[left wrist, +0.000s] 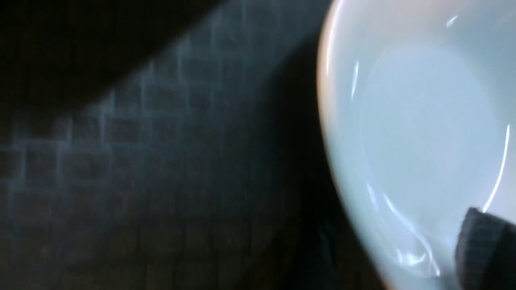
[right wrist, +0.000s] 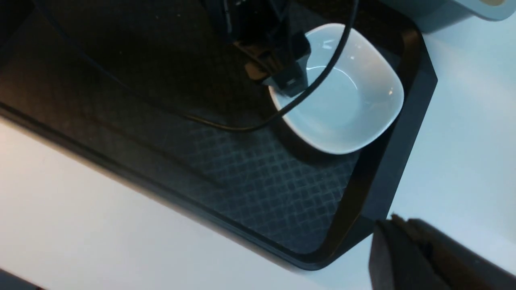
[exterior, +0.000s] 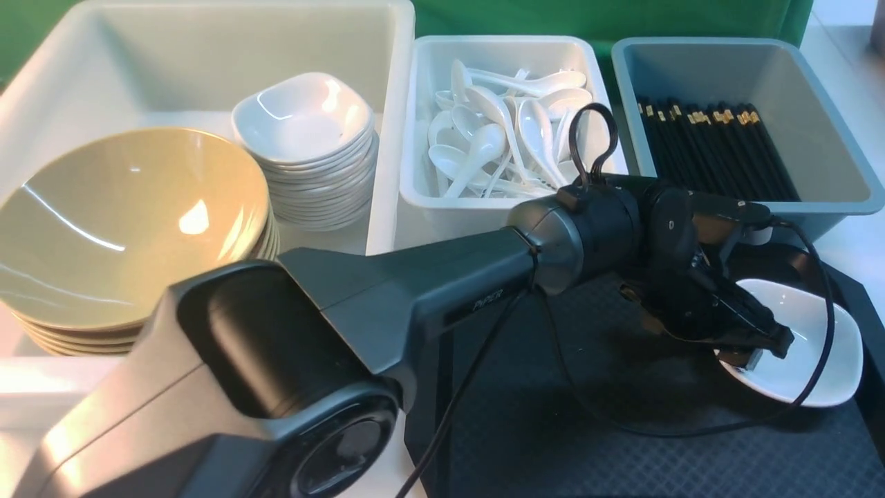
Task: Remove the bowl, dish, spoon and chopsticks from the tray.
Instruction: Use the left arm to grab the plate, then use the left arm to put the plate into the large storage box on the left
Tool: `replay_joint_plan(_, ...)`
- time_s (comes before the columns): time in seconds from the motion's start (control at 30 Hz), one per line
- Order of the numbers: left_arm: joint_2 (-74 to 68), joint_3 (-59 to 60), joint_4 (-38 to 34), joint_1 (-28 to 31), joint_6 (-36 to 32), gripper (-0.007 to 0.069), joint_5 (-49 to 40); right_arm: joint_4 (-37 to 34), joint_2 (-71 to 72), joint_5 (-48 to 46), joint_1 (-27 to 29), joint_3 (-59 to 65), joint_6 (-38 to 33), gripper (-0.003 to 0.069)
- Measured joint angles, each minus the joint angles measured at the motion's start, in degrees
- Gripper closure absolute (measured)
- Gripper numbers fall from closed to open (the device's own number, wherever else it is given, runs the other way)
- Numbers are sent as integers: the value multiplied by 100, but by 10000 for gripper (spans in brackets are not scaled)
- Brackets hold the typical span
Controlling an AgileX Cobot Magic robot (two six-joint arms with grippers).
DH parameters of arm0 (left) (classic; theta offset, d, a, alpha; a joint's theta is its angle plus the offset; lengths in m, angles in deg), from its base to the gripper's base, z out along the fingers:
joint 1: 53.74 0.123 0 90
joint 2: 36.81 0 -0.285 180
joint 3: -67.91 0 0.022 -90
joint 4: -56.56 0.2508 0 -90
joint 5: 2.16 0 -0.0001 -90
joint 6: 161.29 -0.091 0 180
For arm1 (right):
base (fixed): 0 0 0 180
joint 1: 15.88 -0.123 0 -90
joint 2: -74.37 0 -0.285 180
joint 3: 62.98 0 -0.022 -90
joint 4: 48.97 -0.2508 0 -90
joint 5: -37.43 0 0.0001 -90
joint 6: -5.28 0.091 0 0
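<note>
1. Where my left arm crosses over to the right side of the tray [exterior: 622,443], my left pincer [exterior: 760,346] sits low at the dish [exterior: 802,373], on the part of its rim nearest the tray's middle
2. The dish stands upright on the tray's diamond-textured floor, toward the far right corner and just beside the raised rim
3. One fingertip reaches in over the white hollow and the other sits lower, outside the rim, so the jaws straddle the edge; I cannot tell whether they are pinching it
4. In my left wrist view the dish is very near and blurred, with one dark finger pad [left wrist: 483,249] over its inner slope
5. A black cable [right wrist: 225,127] from my left wrist loops across the dish and onto the tray floor
6. My right pincer [right wrist: 397,237] hangs over the white counter [right wrist: 80,201], outside the tray's rim by a cut corner; it is pressed together and I see nothing between its fingers
7. Left of the tray, the big white tub [exterior: 207,41] holds a stack of yellow bowls [exterior: 124,221] with a stack of white dishes [exterior: 304,124] just beside it
8. The small white tub [exterior: 422,200] holds a heap of white spoons [exterior: 498,131]
9. The grey-blue tub [exterior: 816,90] holds black chopsticks [exterior: 712,149] laid side by side, gold bands at the far end
</note>
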Motion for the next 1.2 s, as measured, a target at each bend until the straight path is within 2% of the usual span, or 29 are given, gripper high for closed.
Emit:
replay_joint_plan(0.07, -80, -83, 0, 0, 6, 381, 54, 5, 0, 0, 0, 0, -5, 624)
replay_joint_plan(0.13, -101, -90, -19, 0, 6, 440, 90, 7, 0, 0, 0, 0, -5, 624)
replay_joint_plan(0.17, -108, -121, -55, 0, -10, 527, 120, 12, 0, 0, 0, 0, -5, 624)
replay_joint_plan(0.3, -69, -442, -66, 70, -194, 609, -305, 14, 11, 0, 0, 0, -5, 624)
replay_joint_plan(0.37, -28, -547, 2, 119, -242, 617, -508, 14, 17, 0, 0, 0, -5, 624)
replay_joint_plan(0.47, 325, -939, 431, 392, -477, 622, -1279, -24, 10, 0, 0, 0, -23, 624)
replay_joint_plan(0.6, 1110, -1341, 1012, 869, -582, 622, -1938, -416, -177, 42, 0, -6, -223, 624)
replay_joint_plan(0.7, 1939, -1486, 1576, 1321, -599, 623, -2529, -1075, -534, 296, 0, -119, -628, 624)
replay_joint_plan(0.73, 2320, -1504, 1896, 1585, -598, 623, -2799, -1534, -749, 478, 0, -201, -891, 624)
replay_joint_plan(0.87, 3229, -1237, 2419, 2477, -482, 623, -3018, -2519, -1352, 818, 0, -474, -1584, 624)
replay_joint_plan(0.9, 3517, -965, 2464, 2869, -458, 623, -3039, -2834, -1543, 861, 0, -595, -1793, 624)
replay_joint_plan(0.93, 3595, -925, 2463, 2926, -452, 623, -3039, -2874, -1576, 875, 0, -614, -1827, 624)
replay_joint_plan(1.03, 4067, -143, 2201, 3874, -444, 623, -3046, -3320, -2134, 955, -49, -935, -2242, 622)
replay_joint_plan(1.2, 4062, 930, 1311, 4782, -773, 623, -2446, -3358, -2840, 1146, -544, -1456, -2349, 622)
